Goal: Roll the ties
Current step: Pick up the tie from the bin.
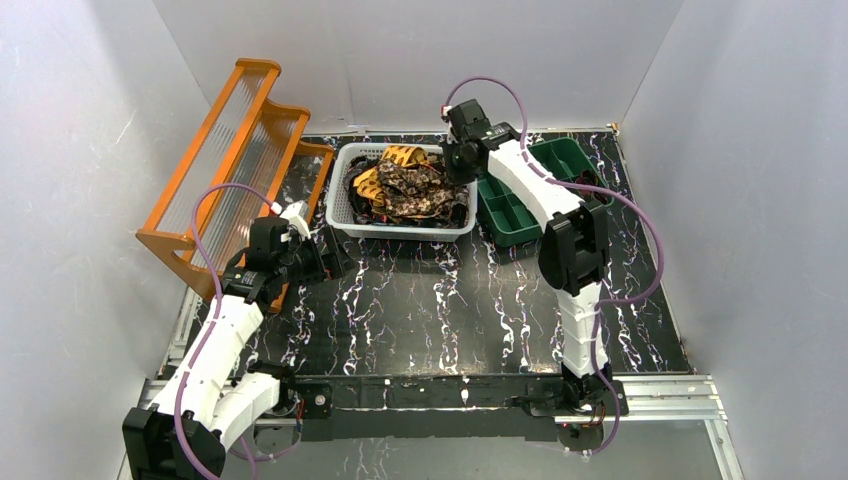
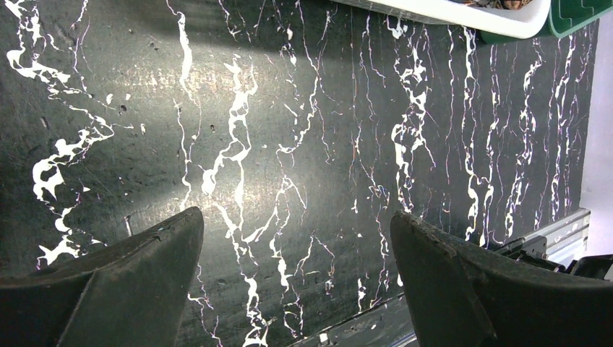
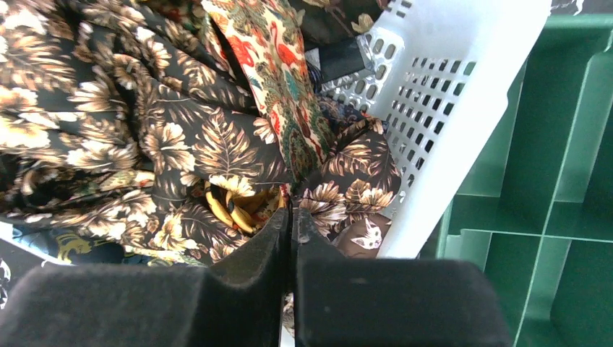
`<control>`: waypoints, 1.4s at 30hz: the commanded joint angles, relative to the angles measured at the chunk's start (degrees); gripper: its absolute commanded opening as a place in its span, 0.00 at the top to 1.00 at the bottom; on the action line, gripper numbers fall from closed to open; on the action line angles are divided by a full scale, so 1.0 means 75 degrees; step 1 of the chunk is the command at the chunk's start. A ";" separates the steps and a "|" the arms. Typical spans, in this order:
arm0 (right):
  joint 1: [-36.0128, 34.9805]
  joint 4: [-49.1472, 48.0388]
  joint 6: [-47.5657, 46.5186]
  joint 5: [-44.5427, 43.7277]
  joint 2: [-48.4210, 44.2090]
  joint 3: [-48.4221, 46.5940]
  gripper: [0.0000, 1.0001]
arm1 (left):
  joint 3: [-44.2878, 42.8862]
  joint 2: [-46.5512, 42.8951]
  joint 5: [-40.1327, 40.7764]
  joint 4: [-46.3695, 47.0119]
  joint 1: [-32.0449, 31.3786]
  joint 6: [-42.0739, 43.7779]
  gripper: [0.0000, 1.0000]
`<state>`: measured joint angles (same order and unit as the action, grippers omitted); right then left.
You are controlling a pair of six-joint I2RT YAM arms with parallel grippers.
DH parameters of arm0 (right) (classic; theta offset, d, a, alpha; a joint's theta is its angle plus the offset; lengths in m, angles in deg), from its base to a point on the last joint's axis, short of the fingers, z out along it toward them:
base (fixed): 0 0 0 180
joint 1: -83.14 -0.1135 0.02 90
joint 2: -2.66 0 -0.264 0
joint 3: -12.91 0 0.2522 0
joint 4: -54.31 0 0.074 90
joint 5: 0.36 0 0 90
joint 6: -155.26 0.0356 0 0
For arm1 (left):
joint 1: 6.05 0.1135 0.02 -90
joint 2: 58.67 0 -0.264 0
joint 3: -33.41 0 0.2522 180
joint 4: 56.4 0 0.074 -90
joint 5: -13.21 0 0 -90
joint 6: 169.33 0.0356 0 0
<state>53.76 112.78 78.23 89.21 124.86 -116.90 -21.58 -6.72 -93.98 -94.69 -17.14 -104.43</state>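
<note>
A heap of ties (image 1: 410, 185) fills the white basket (image 1: 400, 228) at the back of the table. Most are dark brown with tan leaf print (image 3: 181, 137); one is cream with red birds (image 3: 271, 65), and a yellow-orange one (image 3: 231, 206) peeks out below. My right gripper (image 1: 455, 165) reaches into the basket's right end. Its jaws (image 3: 291, 211) are pressed together, tips sunk in the fabric where the folds meet, pinching a tie. My left gripper (image 1: 335, 262) hovers low over the black marbled mat (image 2: 289, 108), open (image 2: 296, 224), with nothing between its fingers.
A green compartment tray (image 1: 520, 215) stands right of the basket, touching its perforated wall (image 3: 448, 108). An orange stepped rack (image 1: 235, 150) leans at the back left. White walls enclose the table. The basket's corner (image 2: 448, 11) shows at the top of the left wrist view.
</note>
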 commanded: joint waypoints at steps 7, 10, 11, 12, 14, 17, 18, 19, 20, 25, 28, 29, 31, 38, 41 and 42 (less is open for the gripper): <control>-0.0113 -0.0251 0.0476 0.1300 -0.1852 -0.0011 0.92 | -0.0543 -0.0062 -0.0348 -0.0118 -0.0021 0.0037 0.02; -0.0343 -0.0706 0.0556 0.1267 -0.2375 0.0986 0.87 | -0.0584 0.0003 -0.0454 0.0016 -0.0021 -0.0020 0.02; -0.0363 -0.0762 0.0601 0.1223 -0.2415 0.1207 0.86 | -0.0584 0.0043 -0.0503 0.0059 -0.0021 -0.0027 0.02; -0.0365 -0.0763 0.0612 0.1212 -0.2391 0.1354 0.85 | -0.0584 0.0079 -0.0529 0.0070 -0.0021 -0.0028 0.02; -0.0369 -0.0504 0.0619 0.1143 -0.2125 0.1200 0.86 | -0.0584 0.0137 -0.0572 0.0078 -0.0021 -0.0019 0.02; -0.0363 -0.0479 0.0618 0.1368 -0.1708 0.1029 0.85 | -0.0531 0.0129 -0.0604 0.0106 -0.0021 -0.0044 0.02; -0.0360 -0.0413 0.0650 0.1382 -0.1508 0.0877 0.85 | -0.0501 0.0129 -0.0611 0.0153 -0.0021 -0.0067 0.02; -0.0367 -0.0196 0.0693 0.1320 -0.1272 0.0595 0.94 | -0.0482 0.0132 -0.0620 0.0170 -0.0021 -0.0091 0.02; -0.0401 0.0027 0.0716 0.1293 -0.1130 0.0333 0.99 | -0.0476 0.0147 -0.0644 0.0168 -0.0021 -0.0097 0.02; -0.0499 -0.1060 0.0727 0.1708 -0.1509 0.0909 0.79 | -0.0376 0.0092 -0.0620 0.0167 -0.0021 -0.0098 0.02; -0.0489 -0.0344 0.0915 0.0780 -0.1006 0.0353 0.71 | -0.0372 0.0150 -0.0640 0.0166 -0.0021 -0.0075 0.01; -0.0484 -0.0185 0.0958 0.0524 -0.0915 0.0205 0.60 | -0.0388 0.0171 -0.0648 0.0172 -0.0021 -0.0066 0.02; -0.0476 -0.0150 0.1009 0.0214 -0.0941 0.0132 0.43 | -0.0405 0.0198 -0.0629 0.0172 -0.0021 -0.0032 0.02; -0.0469 -0.0115 0.0937 -0.0814 -0.0929 -0.0235 0.23 | -0.0417 0.0272 -0.0613 0.0166 -0.0021 0.0007 0.02; -0.0418 0.0251 0.0873 -0.1038 -0.0540 -0.0579 0.16 | -0.0429 0.0292 -0.0587 0.0170 -0.0021 0.0030 0.02; -0.0380 0.0407 0.0890 -0.0921 -0.0350 -0.0751 0.15 | -0.0429 0.0293 -0.0586 0.0166 -0.0021 0.0031 0.02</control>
<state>50.15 112.41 84.94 85.23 118.23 -117.21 -24.23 -4.52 -97.77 -93.27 -17.14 -104.94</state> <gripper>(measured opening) 0.833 0.983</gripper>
